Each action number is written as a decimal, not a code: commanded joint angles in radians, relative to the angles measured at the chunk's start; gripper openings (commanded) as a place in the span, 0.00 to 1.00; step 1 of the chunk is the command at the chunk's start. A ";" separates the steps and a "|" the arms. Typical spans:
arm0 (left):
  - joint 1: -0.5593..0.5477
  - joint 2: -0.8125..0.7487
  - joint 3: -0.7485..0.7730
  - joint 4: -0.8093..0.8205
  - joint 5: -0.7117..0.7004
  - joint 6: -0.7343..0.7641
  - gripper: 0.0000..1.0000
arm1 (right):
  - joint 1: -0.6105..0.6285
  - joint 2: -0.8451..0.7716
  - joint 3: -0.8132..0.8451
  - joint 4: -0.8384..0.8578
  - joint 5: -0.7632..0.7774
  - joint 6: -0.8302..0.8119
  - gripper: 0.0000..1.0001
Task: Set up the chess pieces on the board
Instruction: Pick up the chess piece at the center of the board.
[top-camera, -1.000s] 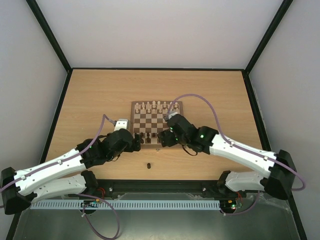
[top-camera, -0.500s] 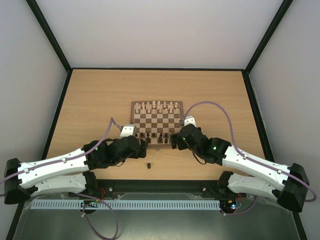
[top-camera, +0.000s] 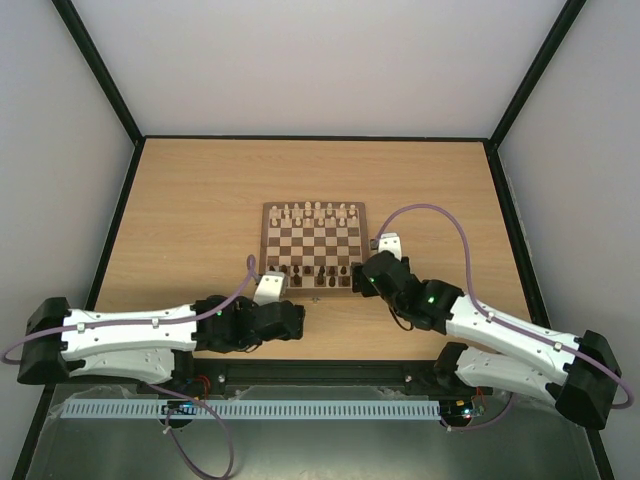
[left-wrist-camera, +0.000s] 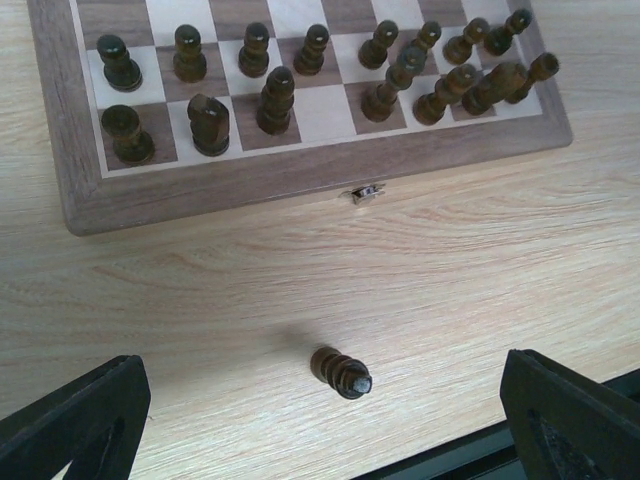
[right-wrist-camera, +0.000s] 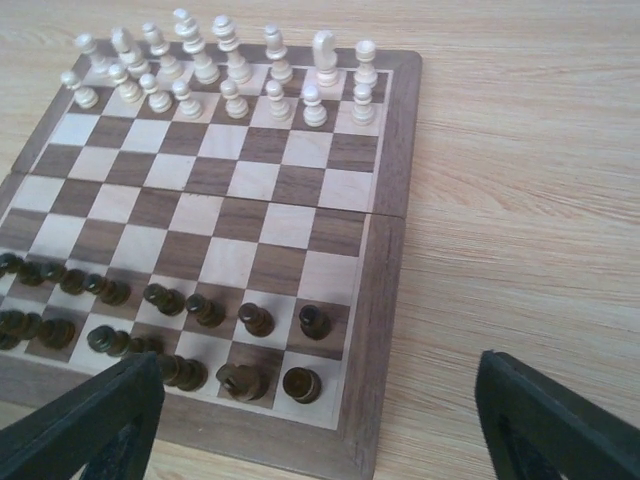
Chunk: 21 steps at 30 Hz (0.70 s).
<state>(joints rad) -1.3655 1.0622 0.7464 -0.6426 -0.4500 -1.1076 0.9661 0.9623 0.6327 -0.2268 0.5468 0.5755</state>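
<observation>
Left claw (left-wrist-camera: 322, 428), wide open and empty, hangs over the stray piece (left-wrist-camera: 340, 372) on the table (left-wrist-camera: 500, 280); next, pinch it for the board (left-wrist-camera: 250, 185).

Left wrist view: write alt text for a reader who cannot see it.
A lone dark chess piece stands on the wooden table, off the board, framed by the open left end effector. Two rows of dark pieces stand on the board's near squares.
</observation>
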 joint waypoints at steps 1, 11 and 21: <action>-0.017 0.040 0.013 -0.018 -0.041 -0.024 0.99 | -0.059 -0.020 -0.025 0.027 -0.026 0.009 0.83; -0.063 0.081 0.002 -0.024 -0.067 -0.081 0.99 | -0.111 0.047 -0.011 0.032 -0.128 -0.011 0.73; -0.109 0.221 0.009 0.047 -0.032 -0.087 0.81 | -0.110 0.050 -0.017 0.037 -0.125 -0.010 0.73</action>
<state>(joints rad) -1.4597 1.2362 0.7467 -0.6151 -0.4782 -1.1797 0.8577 1.0100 0.6132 -0.1944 0.4194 0.5686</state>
